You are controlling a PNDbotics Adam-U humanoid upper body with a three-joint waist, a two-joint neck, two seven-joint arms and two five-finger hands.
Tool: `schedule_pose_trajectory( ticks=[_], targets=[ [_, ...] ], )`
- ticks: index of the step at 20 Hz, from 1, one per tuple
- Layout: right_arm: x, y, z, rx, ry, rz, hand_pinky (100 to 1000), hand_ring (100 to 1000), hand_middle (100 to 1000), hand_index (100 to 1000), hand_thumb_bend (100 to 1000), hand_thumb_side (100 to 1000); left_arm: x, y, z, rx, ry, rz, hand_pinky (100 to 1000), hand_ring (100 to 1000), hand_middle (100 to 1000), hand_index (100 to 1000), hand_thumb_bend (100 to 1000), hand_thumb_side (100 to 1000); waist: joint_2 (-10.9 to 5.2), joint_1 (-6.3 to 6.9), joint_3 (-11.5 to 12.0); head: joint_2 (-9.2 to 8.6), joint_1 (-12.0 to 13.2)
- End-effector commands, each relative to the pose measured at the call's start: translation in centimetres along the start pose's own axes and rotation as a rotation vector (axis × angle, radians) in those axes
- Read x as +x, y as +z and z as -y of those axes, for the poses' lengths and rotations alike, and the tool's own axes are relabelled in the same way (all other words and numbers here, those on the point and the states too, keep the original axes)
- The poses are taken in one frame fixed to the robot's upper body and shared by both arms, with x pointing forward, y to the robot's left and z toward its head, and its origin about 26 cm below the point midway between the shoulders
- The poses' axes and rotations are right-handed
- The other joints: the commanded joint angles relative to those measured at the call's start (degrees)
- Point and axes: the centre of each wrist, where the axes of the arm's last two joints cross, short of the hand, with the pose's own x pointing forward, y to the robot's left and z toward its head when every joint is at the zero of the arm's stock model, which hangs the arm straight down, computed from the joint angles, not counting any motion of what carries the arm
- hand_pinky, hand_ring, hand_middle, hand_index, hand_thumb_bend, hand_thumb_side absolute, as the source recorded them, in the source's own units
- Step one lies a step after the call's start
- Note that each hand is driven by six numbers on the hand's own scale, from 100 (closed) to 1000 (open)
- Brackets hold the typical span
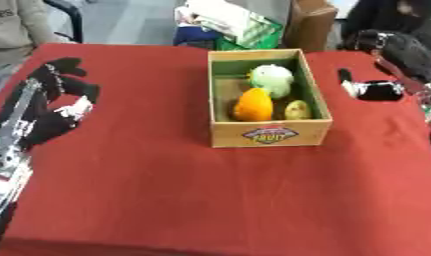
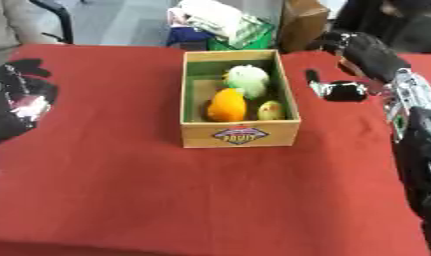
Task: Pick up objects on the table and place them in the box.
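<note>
- A red tablecloth covers the whole table, smooth and flat, running out to every edge in view.
- Beyond the far edge lies a grey floor, with a brown cardboard carton and a green basket heaped with pale cloth.
- A person in a light sweatshirt stands at the far left corner, touching nothing on the table.
- The box, tan cardboard with a green lining and a fruit label on its near wall, sits on the cloth a little beyond the middle.
- Inside it are three things: a pale green round fruit at the far end, an orange fruit in front of it, and a small yellow-green fruit just beside the orange one.
- The left hand hovers at the table's left side, well apart from the box, fingers relaxed and holding nothing.
- The right hand hangs right of the box, near it; I cannot tell how its fingers are set.
- No loose objects lie on the cloth around the box.
</note>
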Motion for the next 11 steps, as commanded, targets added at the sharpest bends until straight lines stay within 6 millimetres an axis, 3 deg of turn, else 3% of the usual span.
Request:
schedule_pose_trajectory(
  ticks=[1, 11],
  targets=[
    [-1.5, 1.0, 2.1, -0.026, 0.029, -0.029, 584, 673, 694, 811, 100, 365, 0.3, -0.2, -0.8, 0.016, -0.020, 0.010, 687, 655, 671, 839, 353, 326, -1.12, -0.01, -0.1, -0.05, 0.1],
    [-2.0, 2.6, 1.8, -0.006, 0.009, -0.068, 581, 671, 690, 808, 100, 346, 0.1, 0.1, -0.8, 0.019, -0.023, 0.002, 687, 655, 670, 836, 338, 308, -1.46, 0.04, -0.2, 0.32, 0.3]
  ],
)
